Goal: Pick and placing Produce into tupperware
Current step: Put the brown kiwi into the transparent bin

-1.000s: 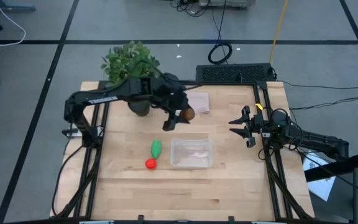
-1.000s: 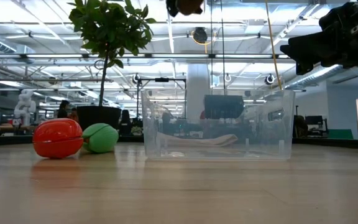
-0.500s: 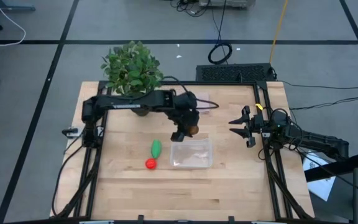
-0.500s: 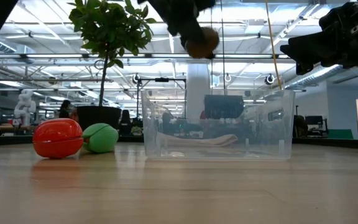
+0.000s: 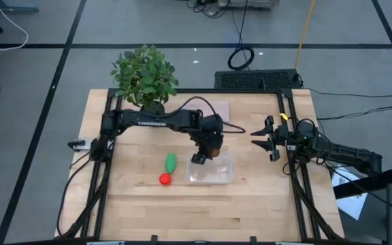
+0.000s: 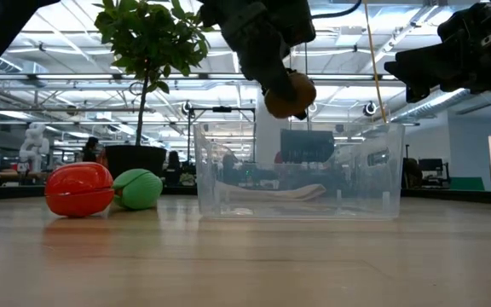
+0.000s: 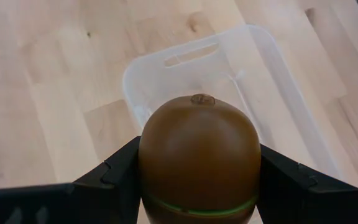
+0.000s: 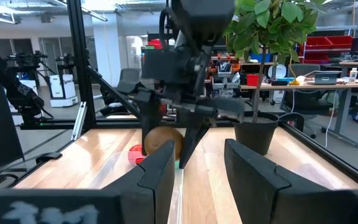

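brown kiwi clamped in left hand; above tupperware

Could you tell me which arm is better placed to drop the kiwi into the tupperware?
The left. Its gripper holds the kiwi above the tupperware, while the right gripper waits open near the table's right edge.

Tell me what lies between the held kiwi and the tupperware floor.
Air, and a flat pale item lying on the floor. In the low view the kiwi, clamped in the left gripper, hangs above the tupperware rim; the left wrist view shows the container below it.
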Controlling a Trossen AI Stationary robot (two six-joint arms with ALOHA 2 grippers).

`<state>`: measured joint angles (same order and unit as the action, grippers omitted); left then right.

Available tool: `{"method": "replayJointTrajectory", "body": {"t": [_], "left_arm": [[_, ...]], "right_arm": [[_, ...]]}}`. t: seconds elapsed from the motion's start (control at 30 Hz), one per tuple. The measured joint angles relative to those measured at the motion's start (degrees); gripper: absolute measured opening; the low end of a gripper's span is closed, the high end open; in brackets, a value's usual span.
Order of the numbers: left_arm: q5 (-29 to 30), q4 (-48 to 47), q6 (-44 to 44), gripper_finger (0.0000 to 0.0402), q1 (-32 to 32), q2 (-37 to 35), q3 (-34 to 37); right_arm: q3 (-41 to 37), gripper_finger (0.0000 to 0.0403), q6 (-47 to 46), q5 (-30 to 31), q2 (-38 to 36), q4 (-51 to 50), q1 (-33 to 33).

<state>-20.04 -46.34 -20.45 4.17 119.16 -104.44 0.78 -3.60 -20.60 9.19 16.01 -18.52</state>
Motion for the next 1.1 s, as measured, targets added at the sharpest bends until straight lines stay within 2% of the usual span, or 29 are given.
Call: {"method": "replayJointTrajectory", "body": {"t": [0.57,1.1], "left_arm": [[0.6,0.1,0.9,0.0223,-2.7,8.5,0.0],[0.6,0.1,1.4,0.0223,-3.1,8.8,1.1]], "right_arm": [[0.0,0.0132,0.0,0.0,0.0,0.0,0.0],[0.0,0.0132,0.0,0.0,0.0,0.0,0.0]]}}
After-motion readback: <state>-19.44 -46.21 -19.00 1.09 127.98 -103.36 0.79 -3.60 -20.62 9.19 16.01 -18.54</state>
